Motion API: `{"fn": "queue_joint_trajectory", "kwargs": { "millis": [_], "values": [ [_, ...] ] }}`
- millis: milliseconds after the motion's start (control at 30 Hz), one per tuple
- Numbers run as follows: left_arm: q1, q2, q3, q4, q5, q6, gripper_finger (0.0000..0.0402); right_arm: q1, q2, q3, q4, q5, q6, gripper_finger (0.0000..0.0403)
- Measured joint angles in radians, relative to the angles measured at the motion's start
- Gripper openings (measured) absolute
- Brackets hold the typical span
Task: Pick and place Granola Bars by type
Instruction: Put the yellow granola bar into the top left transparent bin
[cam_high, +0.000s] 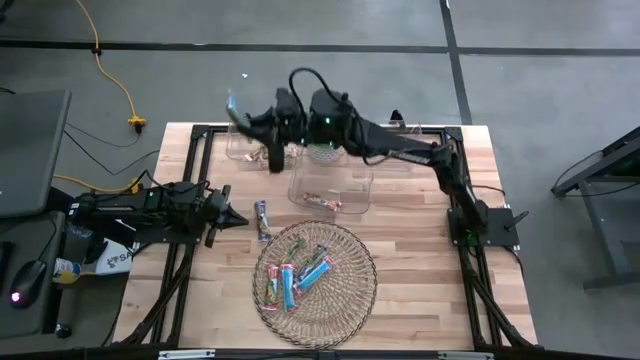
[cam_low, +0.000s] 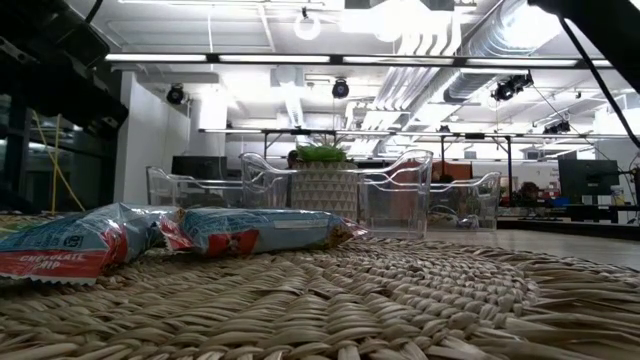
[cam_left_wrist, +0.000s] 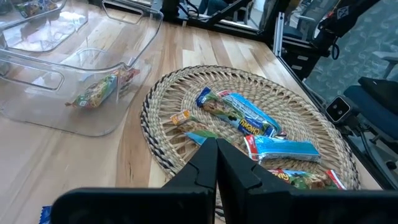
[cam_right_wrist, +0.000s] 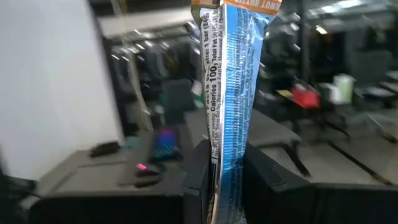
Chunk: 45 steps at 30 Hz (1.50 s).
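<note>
My right gripper (cam_high: 240, 113) is raised over the table's far left, above a clear bin (cam_high: 250, 142), and is shut on a blue granola bar (cam_right_wrist: 231, 81). My left gripper (cam_left_wrist: 216, 163) waits shut near the table's left edge, touching nothing. Several granola bars in blue and red wrappers (cam_left_wrist: 252, 121) lie flat on the round wicker tray (cam_high: 355, 300). One more bar (cam_high: 263, 220) lies flat on the table beside my left gripper. Another bar (cam_left_wrist: 99, 90) lies on the floor of the middle clear bin (cam_high: 352, 178). My right gripper pinches the blue bar's lower part (cam_right_wrist: 225, 177) between its two fingers (cam_right_wrist: 267, 183), one on each flat face of the wrapper. The fingers reach out about level toward the table's far left. The bar stands up out of them, lifted clear of everything.
More clear bins (cam_high: 405, 152) stand along the far edge, with a small green plant pot (cam_low: 322, 178) among them. The right arm (cam_high: 400, 150) stretches across the far half of the table. Bare wood lies at the near left and near right of the tray.
</note>
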Motion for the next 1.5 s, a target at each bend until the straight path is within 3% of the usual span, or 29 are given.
{"fn": "queue_joint_trajectory", "kwargs": {
  "millis": [167,433,600,1167,1500],
  "values": [
    [0.0,0.0,0.0,0.0,0.0,0.0,0.0001,-0.076,0.0,0.0,-0.06,-0.01,0.0,0.0047],
    [0.0,0.0,0.0,0.0,0.0,0.0,0.0001,-0.158,0.031,0.0,-0.013,-0.028,0.001,0.0047],
    [0.0,0.0,0.0,0.0,0.001,0.0,0.0001,-0.185,0.103,0.0,0.096,-0.051,0.009,0.0048],
    [0.0,0.0,0.0,0.0,0.001,0.0,0.0001,-0.223,0.318,0.0,0.147,-0.124,0.178,0.0048],
    [0.0,0.0,0.0,0.0,-0.002,0.0,0.0001,-0.241,0.357,0.0,-0.029,-0.183,0.229,0.0047]
  ]
}}
